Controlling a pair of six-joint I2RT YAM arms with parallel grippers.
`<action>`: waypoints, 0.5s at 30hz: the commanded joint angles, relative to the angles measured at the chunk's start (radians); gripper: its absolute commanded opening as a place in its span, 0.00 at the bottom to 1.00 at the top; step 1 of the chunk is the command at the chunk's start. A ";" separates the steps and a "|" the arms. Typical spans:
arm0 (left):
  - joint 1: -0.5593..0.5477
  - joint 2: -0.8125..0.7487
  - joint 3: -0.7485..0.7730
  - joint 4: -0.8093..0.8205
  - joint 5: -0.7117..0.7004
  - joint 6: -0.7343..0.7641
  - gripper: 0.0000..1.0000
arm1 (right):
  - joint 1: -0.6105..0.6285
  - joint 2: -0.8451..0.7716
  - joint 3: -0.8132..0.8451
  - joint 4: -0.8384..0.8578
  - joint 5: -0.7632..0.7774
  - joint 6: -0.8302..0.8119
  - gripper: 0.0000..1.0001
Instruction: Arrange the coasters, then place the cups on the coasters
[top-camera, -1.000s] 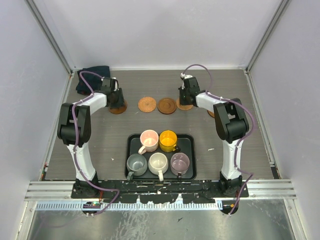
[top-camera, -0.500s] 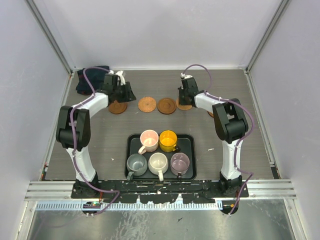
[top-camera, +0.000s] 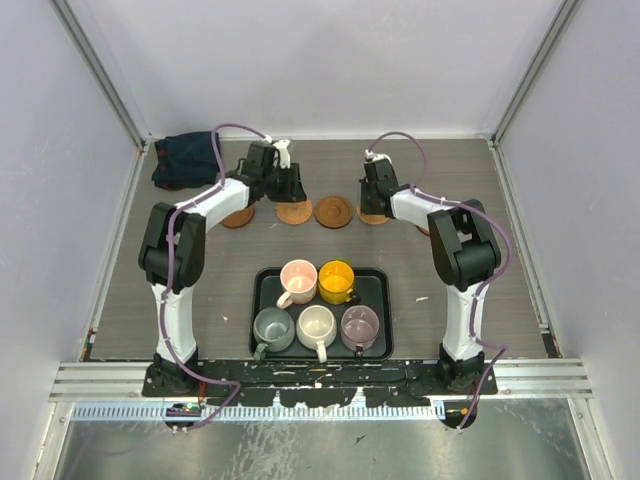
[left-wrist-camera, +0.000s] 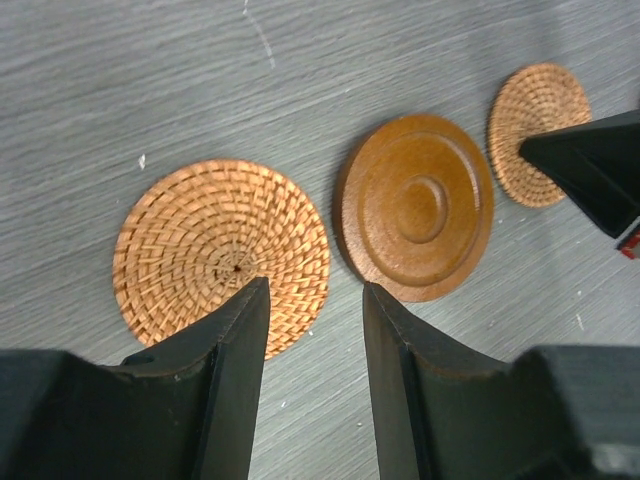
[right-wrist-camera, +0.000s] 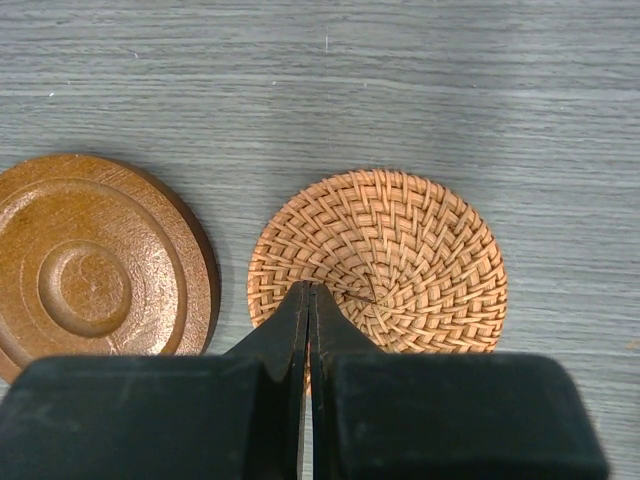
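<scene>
Several round coasters lie in a row at the back: a dark one (top-camera: 237, 217), a woven one (top-camera: 294, 212), a dark wooden one (top-camera: 333, 211) and a woven one (top-camera: 372, 214). Another coaster (top-camera: 424, 229) peeks out behind the right arm. My left gripper (top-camera: 291, 186) (left-wrist-camera: 315, 298) hovers open and empty, its tips between the woven coaster (left-wrist-camera: 222, 255) and the wooden coaster (left-wrist-camera: 418, 205). My right gripper (top-camera: 372, 198) (right-wrist-camera: 308, 293) is shut, its tips on the left part of the woven coaster (right-wrist-camera: 390, 260). The pink (top-camera: 298, 275), yellow (top-camera: 336, 278), grey-green (top-camera: 272, 327), cream (top-camera: 317, 324) and mauve (top-camera: 359, 323) cups stand in the black tray (top-camera: 376, 287).
A dark bundled cloth (top-camera: 185, 160) lies in the back left corner. Grey walls close off the table on three sides. The right gripper's finger (left-wrist-camera: 590, 170) shows at the right edge of the left wrist view.
My left arm has swung right, from the leftmost dark coaster to above the woven and wooden ones. The right arm and the woven coaster under it have moved slightly right; the other coasters stay where they were.
</scene>
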 joint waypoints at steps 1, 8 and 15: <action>0.011 0.024 0.050 -0.035 0.002 0.025 0.43 | 0.001 -0.043 -0.046 -0.095 0.027 0.006 0.01; 0.009 0.079 0.082 -0.058 -0.005 0.040 0.43 | 0.000 -0.118 -0.067 -0.050 0.013 -0.008 0.03; 0.004 0.115 0.102 -0.068 -0.008 0.045 0.43 | 0.001 -0.179 -0.072 -0.025 0.042 -0.028 0.04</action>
